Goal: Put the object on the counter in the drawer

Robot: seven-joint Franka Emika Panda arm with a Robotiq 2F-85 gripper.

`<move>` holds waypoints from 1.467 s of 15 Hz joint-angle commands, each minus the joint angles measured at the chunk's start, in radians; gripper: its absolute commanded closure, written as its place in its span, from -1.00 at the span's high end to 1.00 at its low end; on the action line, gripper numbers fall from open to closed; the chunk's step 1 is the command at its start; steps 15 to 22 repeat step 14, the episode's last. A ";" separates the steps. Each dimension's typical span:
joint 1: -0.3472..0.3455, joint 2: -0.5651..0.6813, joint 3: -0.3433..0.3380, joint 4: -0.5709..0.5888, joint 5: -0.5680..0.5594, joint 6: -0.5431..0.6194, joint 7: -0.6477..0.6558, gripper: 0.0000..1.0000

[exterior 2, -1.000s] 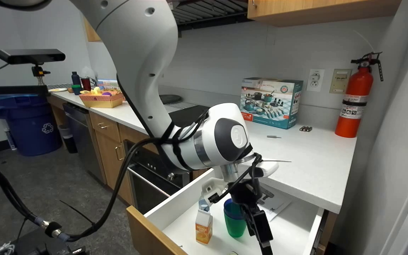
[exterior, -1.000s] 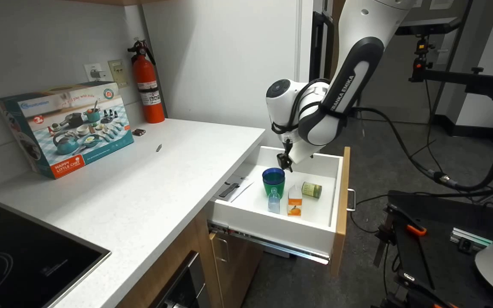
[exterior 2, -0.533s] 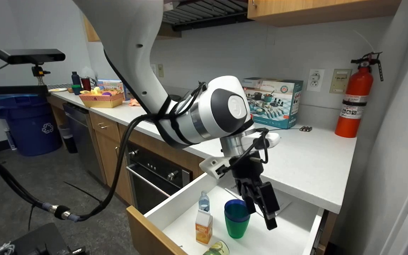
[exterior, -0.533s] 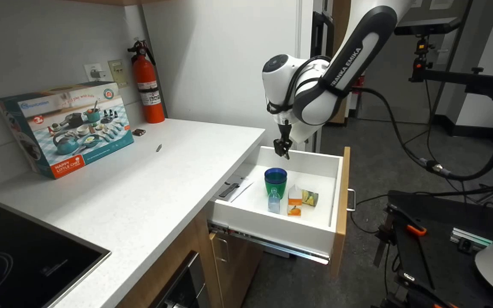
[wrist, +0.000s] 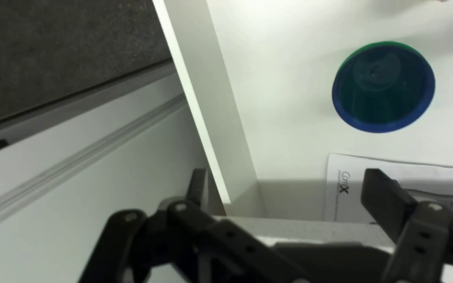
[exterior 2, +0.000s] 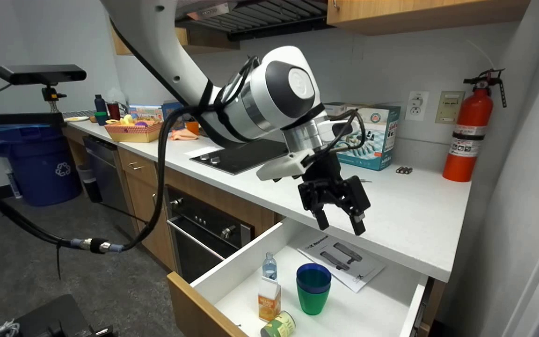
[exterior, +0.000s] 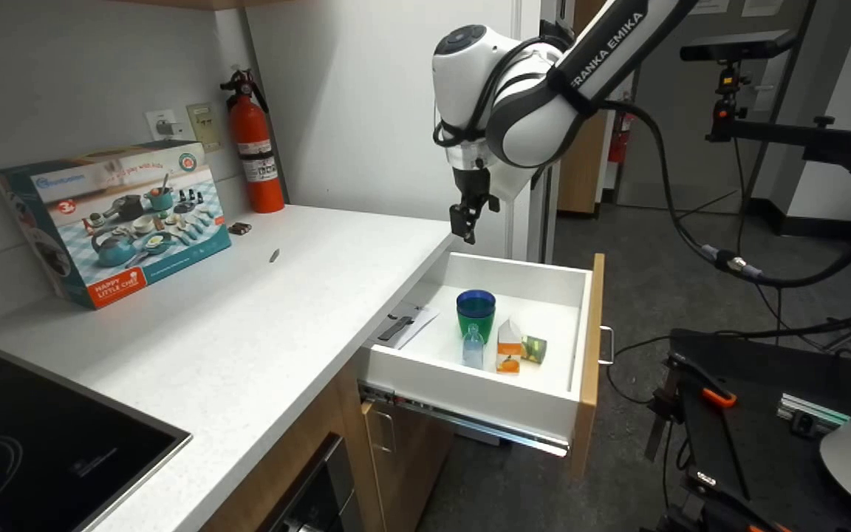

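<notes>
Drawer (exterior: 470, 403) stands pulled out from under the table (exterior: 307, 310), white inside with a wooden front. The can (exterior 2: 279, 325), yellow-green, lies on its side on the drawer's floor, just beside the carton (exterior 2: 269, 302); whether the two touch I cannot tell. The carton, white and orange, stands upright, and so does the clear bottle (exterior 2: 270, 269) near it. Next to these sits a pair of nested cups (exterior 2: 314, 290), blue inside green; the wrist view looks down into the blue one, as far as its round base. A printed sheet (exterior 2: 344, 262) lies flat at the drawer's inner end. The claw (exterior 2: 341, 225) hangs above the drawer's corner by the table's edge, its fingers (wrist: 383, 200) spread wide apart. Further along the table, a basket (exterior 2: 131, 135) holds colourful items (exterior 2: 127, 120), a purple one among them.
</notes>
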 commanded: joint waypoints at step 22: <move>-0.018 -0.089 0.125 0.110 0.049 -0.157 -0.457 1.00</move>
